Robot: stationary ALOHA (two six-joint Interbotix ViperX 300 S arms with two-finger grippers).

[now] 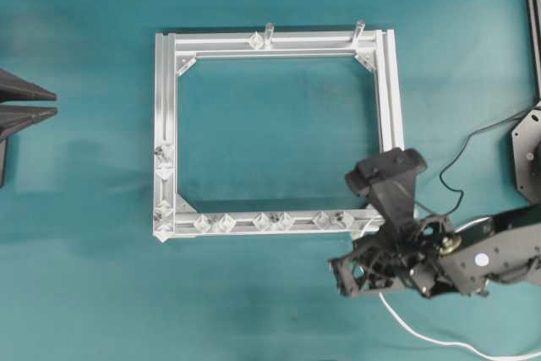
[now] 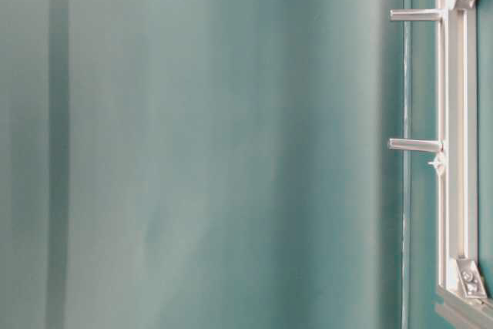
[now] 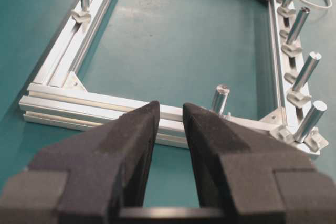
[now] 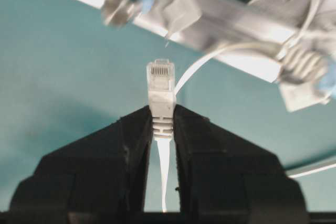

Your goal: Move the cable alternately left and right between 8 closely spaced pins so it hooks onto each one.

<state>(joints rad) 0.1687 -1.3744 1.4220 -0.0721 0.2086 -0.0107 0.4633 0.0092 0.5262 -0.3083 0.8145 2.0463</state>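
Observation:
My right gripper (image 4: 163, 115) is shut on the ribbed boot of the cable's plug (image 4: 161, 83), which sticks out past the fingertips. From the plug the white cable (image 4: 197, 65) curves up to a pin (image 4: 300, 61) at the frame's corner bracket. In the overhead view this gripper (image 1: 341, 276) sits just below the frame's lower right corner, and the cable (image 1: 423, 333) trails off to the lower right. Several pins (image 1: 263, 221) line the bottom rail in pairs, and more (image 1: 163, 160) stand on the left rail. My left gripper (image 3: 170, 109) is open and empty, well left of the frame (image 1: 56, 102).
The silver aluminium frame (image 1: 385, 90) lies on the teal table. Two taller metal posts (image 1: 269, 31) (image 1: 358, 28) stand on its far rail and also show in the table-level view (image 2: 416, 145). A black arm base (image 1: 528, 154) sits at the right edge.

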